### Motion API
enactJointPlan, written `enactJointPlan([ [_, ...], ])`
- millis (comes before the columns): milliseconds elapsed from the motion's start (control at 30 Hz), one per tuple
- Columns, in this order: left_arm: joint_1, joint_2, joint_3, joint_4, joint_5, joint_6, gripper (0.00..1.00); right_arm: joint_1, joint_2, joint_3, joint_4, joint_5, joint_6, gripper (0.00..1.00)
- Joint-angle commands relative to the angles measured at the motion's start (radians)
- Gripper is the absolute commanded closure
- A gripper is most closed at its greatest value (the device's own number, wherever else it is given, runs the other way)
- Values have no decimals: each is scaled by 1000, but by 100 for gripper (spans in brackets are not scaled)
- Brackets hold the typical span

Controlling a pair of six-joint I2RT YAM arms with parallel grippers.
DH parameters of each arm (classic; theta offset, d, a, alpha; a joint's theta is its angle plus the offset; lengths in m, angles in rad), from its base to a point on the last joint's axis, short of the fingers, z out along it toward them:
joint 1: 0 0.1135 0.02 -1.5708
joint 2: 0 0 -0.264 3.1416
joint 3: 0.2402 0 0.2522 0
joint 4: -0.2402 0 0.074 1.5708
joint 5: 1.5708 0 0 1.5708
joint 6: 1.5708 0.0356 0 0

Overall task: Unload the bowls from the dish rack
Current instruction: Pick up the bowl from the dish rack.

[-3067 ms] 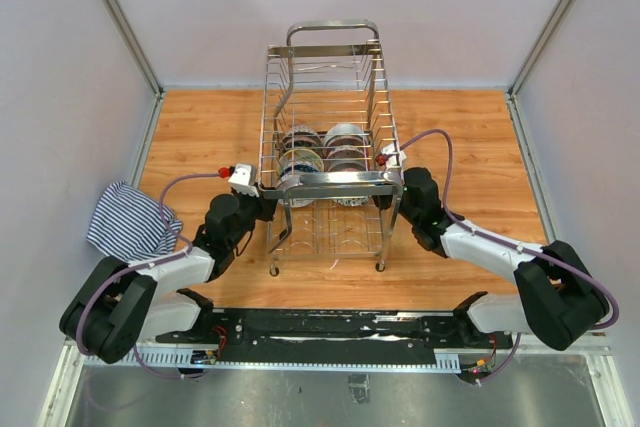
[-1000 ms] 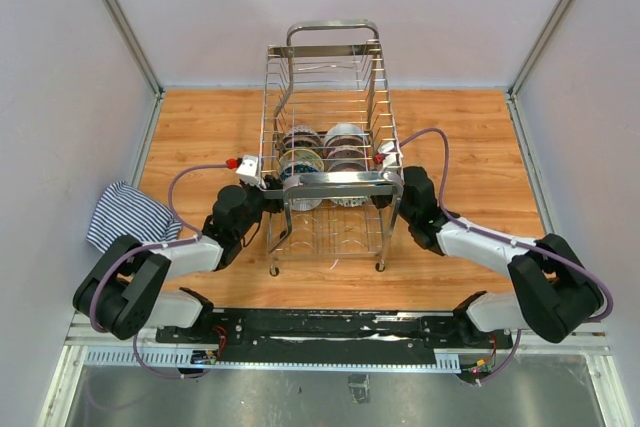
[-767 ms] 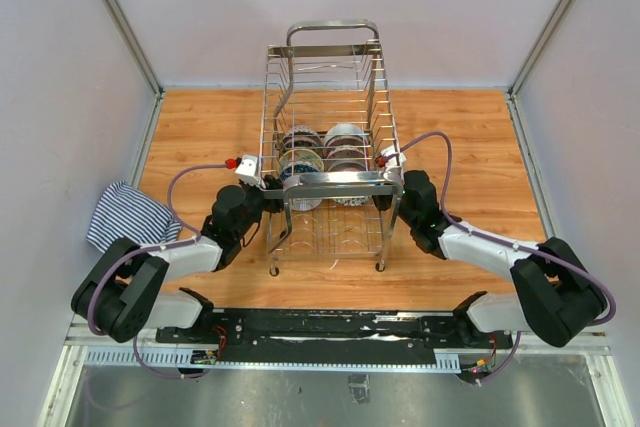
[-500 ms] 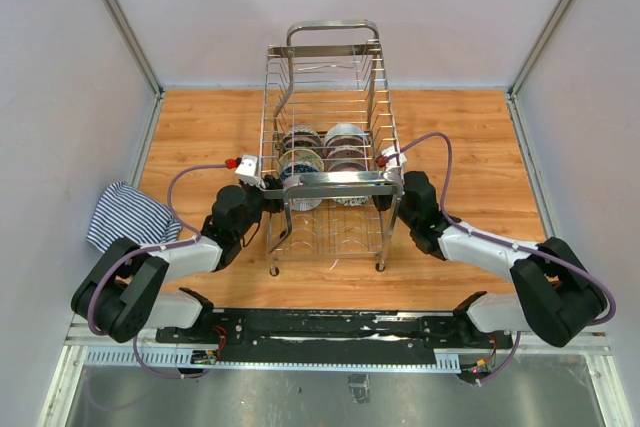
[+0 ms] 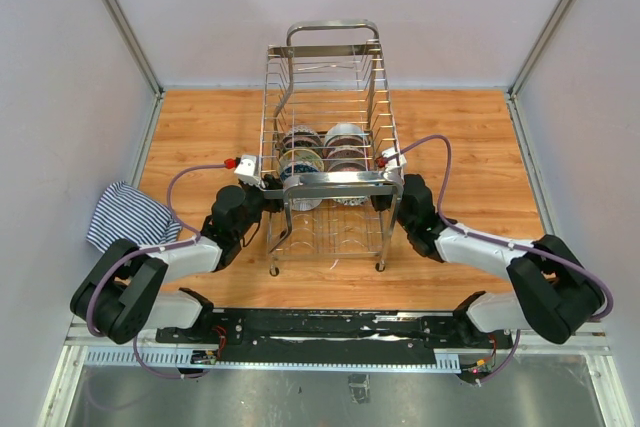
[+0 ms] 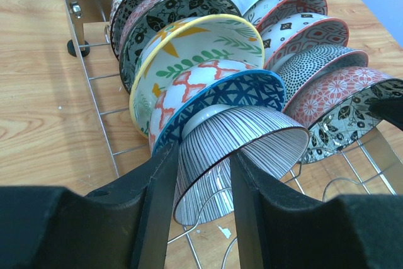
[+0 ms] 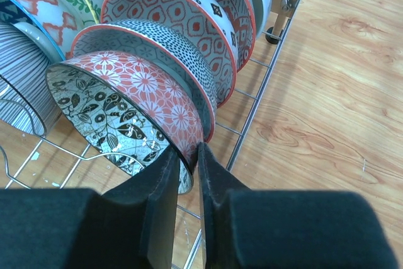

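The chrome dish rack point(image 5: 330, 97) stands mid-table and holds two rows of patterned bowls point(image 5: 322, 152) on edge. My left gripper point(image 5: 268, 187) is at the rack's near left corner. In the left wrist view it point(image 6: 203, 174) is open, with its fingers astride the wall of the front striped bowl point(image 6: 252, 140). My right gripper point(image 5: 385, 192) is at the near right corner. In the right wrist view it point(image 7: 189, 155) is shut on the rim of the front bowl point(image 7: 138, 86), which is red floral outside and leaf-patterned inside.
A striped cloth point(image 5: 130, 215) lies at the table's left edge. The rack's wire floor point(image 7: 252, 124) and side rail point(image 6: 94, 86) run close beside both grippers. Grey walls close in the wooden table point(image 5: 470, 137) on three sides.
The left arm has shifted slightly up and right at the rack's corner. The right gripper has stayed in place. The bowls have not moved.
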Motion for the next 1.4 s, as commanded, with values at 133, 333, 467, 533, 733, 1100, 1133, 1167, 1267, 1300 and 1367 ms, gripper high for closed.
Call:
enactJointPlan([
  [133,-9,-5,-6,17,-16,1,57,-7,19,53,111,114,27,74],
  [333,-10,2,-7,21,-15,-1,57,-8,41,62,117,116,33,71],
  [467,-10,5,-6,23,-16,-1,57,-7,59,71,119,110,41,70],
  [533,-10,6,-5,22,-16,-1,57,-7,69,77,121,101,48,69],
  [733,-9,2,-7,18,-20,3,57,-7,99,93,124,77,65,68],
  [1100,-9,-2,-12,20,-25,3,57,-7,106,70,164,87,93,78],
  [1133,-10,-3,-13,20,-26,3,57,-8,103,59,173,90,97,80],
  [1167,-10,-3,-13,20,-27,3,57,-7,102,54,183,95,103,81],
  [1267,-10,-4,-15,21,-29,2,57,-7,100,32,220,105,116,85],
  [1300,-10,-4,-16,22,-30,2,57,-7,102,24,233,108,122,86],
  [1367,-9,-6,-18,23,-31,1,57,-7,105,10,263,112,132,87],
])
